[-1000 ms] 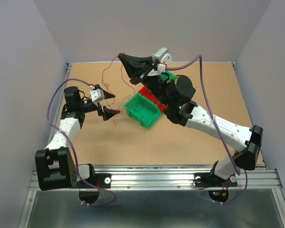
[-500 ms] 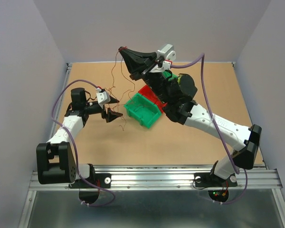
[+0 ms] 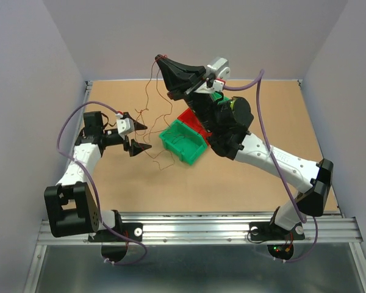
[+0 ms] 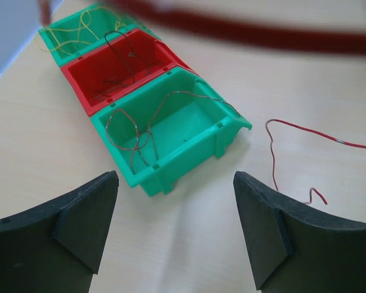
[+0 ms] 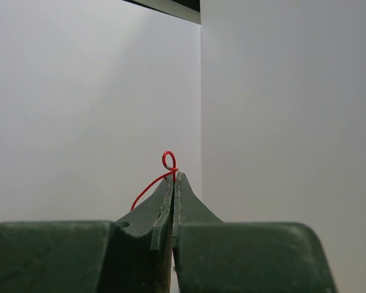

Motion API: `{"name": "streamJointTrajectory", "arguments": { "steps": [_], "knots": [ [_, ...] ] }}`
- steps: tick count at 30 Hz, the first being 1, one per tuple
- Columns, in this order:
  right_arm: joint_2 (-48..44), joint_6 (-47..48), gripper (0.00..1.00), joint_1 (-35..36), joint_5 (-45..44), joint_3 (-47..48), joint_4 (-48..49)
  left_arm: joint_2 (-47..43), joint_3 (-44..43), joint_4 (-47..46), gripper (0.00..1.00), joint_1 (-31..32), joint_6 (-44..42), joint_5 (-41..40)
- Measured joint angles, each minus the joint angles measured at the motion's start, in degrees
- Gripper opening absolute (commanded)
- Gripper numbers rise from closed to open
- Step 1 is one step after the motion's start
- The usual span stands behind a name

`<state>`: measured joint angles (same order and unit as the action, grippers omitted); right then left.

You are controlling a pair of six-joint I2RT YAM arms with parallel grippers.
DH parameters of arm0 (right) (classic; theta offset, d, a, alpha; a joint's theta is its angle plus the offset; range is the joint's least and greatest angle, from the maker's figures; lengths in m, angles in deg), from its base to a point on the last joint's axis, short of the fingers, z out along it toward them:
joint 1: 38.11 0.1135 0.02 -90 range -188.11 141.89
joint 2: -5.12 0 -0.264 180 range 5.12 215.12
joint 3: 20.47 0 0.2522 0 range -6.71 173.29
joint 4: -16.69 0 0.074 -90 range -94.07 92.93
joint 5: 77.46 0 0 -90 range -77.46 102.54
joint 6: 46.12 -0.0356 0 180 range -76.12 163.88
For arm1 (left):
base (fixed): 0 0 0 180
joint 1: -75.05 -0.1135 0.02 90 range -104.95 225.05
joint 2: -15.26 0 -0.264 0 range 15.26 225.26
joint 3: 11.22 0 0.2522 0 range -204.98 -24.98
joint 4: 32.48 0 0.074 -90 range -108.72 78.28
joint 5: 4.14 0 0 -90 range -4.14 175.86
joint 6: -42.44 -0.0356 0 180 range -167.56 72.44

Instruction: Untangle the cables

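Nearest us, on the left, the left gripper [image 3: 143, 135] hangs low over the table [image 3: 250, 183] with its jaws spread wide and nothing between them. Just right of it, the loose ends of the cables [image 3: 161, 160] hang curled above the wood beside the green bin [image 3: 189, 151].

The left wrist view lets us look into the bins. A brown strand [image 4: 137, 131] loops in the green bin, a dark one lies in the red bin [image 4: 119, 67] behind it, and a yellow strand [image 4: 73, 27] sits in the far green bin [image 4: 49, 43]. A red strand [image 4: 272, 160] hangs above the table to the right.

From above, the cables climb to the right gripper [image 3: 159, 60], raised at the far side. Its wrist view shows the jaws pressed together, pinching a red loop [image 5: 169, 160] against the bare wall [image 5: 79, 91].
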<state>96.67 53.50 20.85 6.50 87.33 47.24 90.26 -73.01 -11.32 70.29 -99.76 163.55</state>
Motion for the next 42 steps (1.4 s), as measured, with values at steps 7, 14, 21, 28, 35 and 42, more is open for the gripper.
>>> {"name": "streamJointTrajectory", "arguments": {
  "steps": [7, 14, 21, 28, 35, 42],
  "knots": [
    [0.00, 1.09, 0.01, 0.00, -0.72, 0.00, 1.31, 7.23, -10.56, 33.70, 0.90, -2.12, -34.86, 4.55],
    [0.63, 2.21, 0.00, 0.00, -1.95, 0.00, 3.74, 11.37, -11.47, 50.21, 0.90, -2.12, -53.68, 5.53],
    [3.30, 2.86, 0.01, 0.00, -3.45, 0.59, 6.49, 9.77, -11.47, 53.79, 0.91, -2.12, -58.12, 6.23],
    [6.29, 2.36, 0.00, 0.00, -3.67, 3.30, 8.04, 12.07, -12.72, 54.73, 0.99, -2.12, -57.90, 6.40],
    [6.49, 1.11, 0.01, 0.00, -3.69, 3.37, 10.54, 16.46, -16.04, 54.66, 0.99, -2.89, -56.13, 6.51],
    [8.35, 0.22, 0.01, 0.00, -3.65, 5.38, 12.28, 18.32, -17.70, 54.71, 0.99, -2.93, -54.84, 6.58]
  ]
}}
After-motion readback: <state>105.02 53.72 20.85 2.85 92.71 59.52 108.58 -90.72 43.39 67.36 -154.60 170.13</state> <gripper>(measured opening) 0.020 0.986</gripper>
